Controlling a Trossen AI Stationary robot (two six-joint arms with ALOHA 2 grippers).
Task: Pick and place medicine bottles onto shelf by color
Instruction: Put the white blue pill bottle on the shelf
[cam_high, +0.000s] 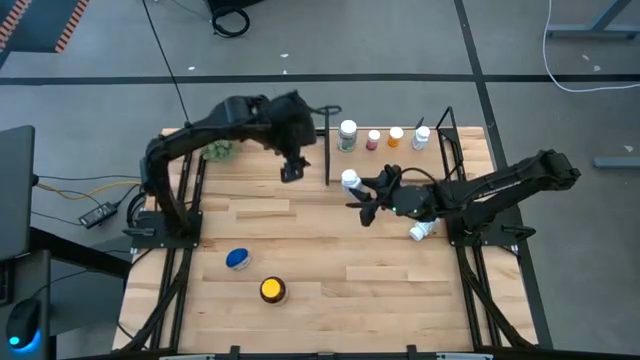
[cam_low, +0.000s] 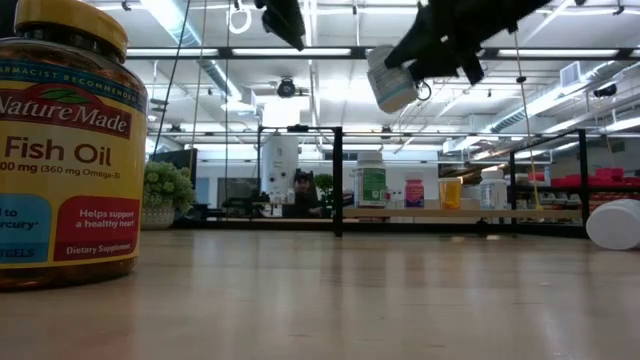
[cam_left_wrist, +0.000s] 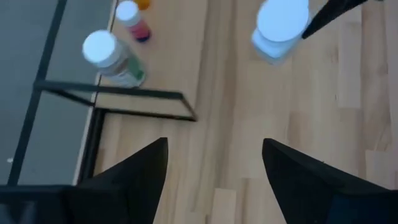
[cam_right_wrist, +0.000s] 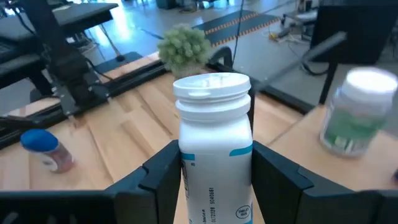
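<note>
Risk of knocking the shelved bottles while bringing in the next one.
Held aloft over the tabletop in the right gripper: white-capped bottle, jaws clamped on its body, just beside the shelf. Tight row already standing there: green-labelled bottle, pink bottle, orange bottle; careless entry could topple them or clip the black post. Left gripper close by with jaws wide and empty; possible clash between arms.

Amber bottle label reads "Nature Made", "Fish Oil", "360 mg Omega-3", "Helps support a healthy heart"
</note>
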